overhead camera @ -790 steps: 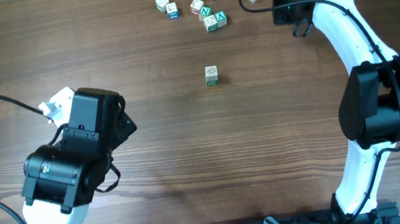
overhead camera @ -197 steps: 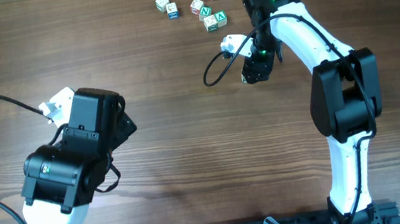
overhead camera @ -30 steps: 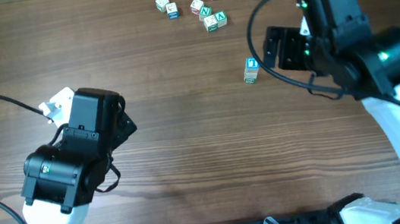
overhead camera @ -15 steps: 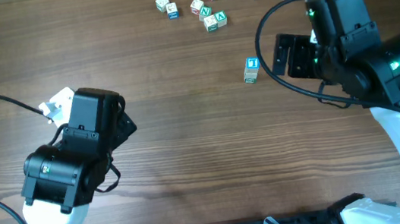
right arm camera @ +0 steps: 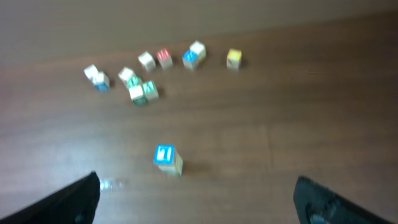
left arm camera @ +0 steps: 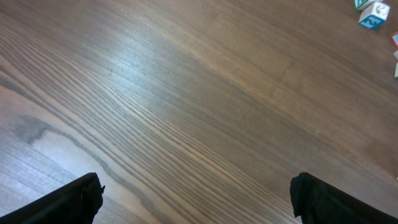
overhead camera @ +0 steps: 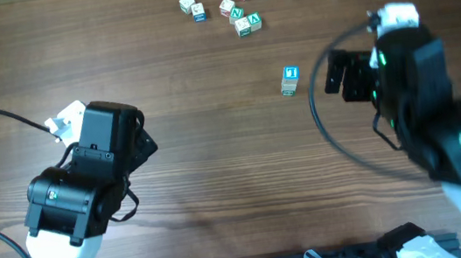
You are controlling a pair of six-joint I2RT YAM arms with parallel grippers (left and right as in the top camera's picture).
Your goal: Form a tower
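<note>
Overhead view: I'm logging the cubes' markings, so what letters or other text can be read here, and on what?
"L", in blue, on the top face of the tower.
Letters on the loose cubes beyond it: coloured marks, too small to read reliably.
Right wrist view: everything is too blurred to read.

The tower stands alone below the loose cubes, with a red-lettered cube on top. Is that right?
No. The top cube of the tower has a blue letter, not red, as the overhead view shows. It does stand alone below the loose cubes.
</note>
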